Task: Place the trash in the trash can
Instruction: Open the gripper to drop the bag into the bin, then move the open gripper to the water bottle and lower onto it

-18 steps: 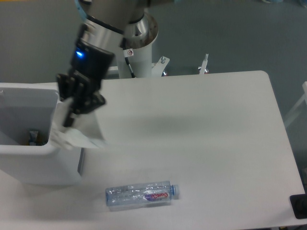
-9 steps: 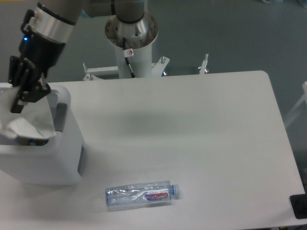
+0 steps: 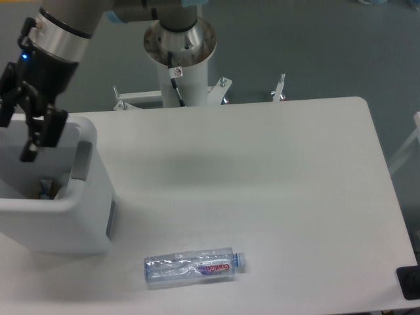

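A clear plastic bottle (image 3: 193, 266) with a purple-red label and blue cap lies on its side on the white table (image 3: 262, 170), near the front edge. The trash can (image 3: 88, 216), a big white bin with a grey panel (image 3: 81, 161) on its right rim, stands at the table's left edge. My gripper (image 3: 18, 134) hangs over the bin's opening, well left of and behind the bottle. It is open and nothing shows between its fingers. A small coloured item (image 3: 44, 188) lies inside the bin.
The arm's white pedestal (image 3: 180, 56) stands behind the table's back edge, with metal brackets (image 3: 279, 85) beside it. A black object (image 3: 409, 283) sits at the table's front right corner.
The gripper carried a pale wrapper leftward to above the bin. It has since opened, and the wrapper is gone from its fingers. The bottle has not moved.
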Action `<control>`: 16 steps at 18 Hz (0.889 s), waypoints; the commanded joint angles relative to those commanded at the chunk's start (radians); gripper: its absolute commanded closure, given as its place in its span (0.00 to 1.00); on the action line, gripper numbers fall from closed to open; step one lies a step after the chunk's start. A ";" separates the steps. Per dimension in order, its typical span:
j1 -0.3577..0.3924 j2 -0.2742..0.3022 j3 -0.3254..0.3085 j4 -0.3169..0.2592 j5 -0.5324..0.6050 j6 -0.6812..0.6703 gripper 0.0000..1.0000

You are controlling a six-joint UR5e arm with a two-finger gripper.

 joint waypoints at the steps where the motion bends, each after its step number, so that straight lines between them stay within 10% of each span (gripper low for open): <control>1: 0.037 -0.008 0.000 -0.002 -0.002 -0.005 0.00; 6: 0.193 -0.116 0.031 0.002 -0.002 0.027 0.00; 16: 0.204 -0.348 0.089 0.002 0.127 0.233 0.00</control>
